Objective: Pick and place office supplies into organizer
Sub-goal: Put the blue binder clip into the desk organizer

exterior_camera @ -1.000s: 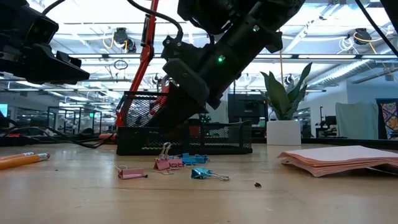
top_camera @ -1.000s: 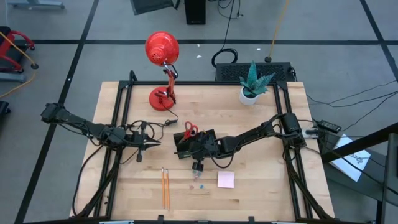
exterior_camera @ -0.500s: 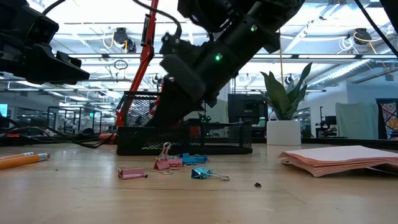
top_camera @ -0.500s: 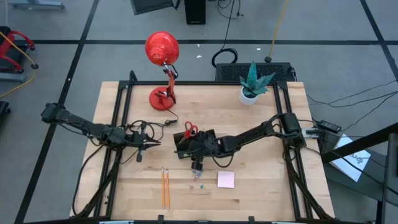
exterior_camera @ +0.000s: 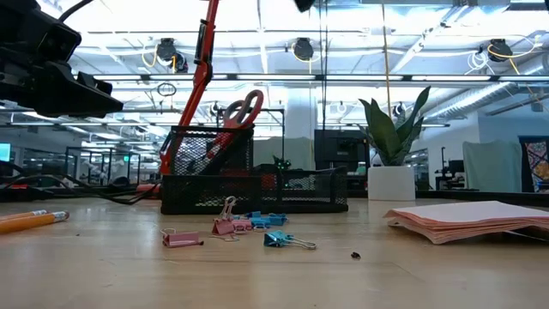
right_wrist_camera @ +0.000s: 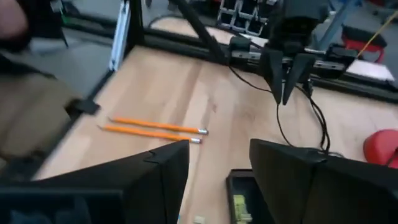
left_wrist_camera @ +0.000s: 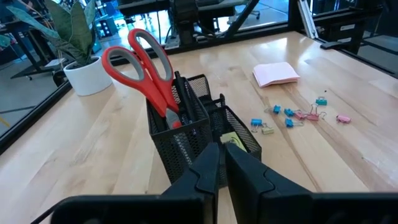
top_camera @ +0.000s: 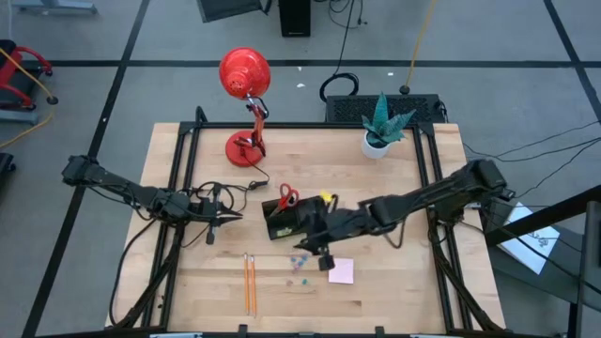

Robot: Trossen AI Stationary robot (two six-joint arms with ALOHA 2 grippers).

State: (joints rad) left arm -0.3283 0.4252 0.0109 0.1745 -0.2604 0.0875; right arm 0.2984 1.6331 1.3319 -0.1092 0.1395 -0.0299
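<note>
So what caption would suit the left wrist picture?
Red scissors standing in the mesh organizer, clips scattered beyond.

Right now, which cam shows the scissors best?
Left wrist view: the scissors stand handles-up in the organizer, close and unblocked. The low view shows the handles above the rim, the rest through mesh, the high view a small red spot, the right wrist view nothing.

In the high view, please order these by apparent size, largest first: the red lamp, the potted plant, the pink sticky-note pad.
1. red lamp
2. potted plant
3. pink sticky-note pad
</note>
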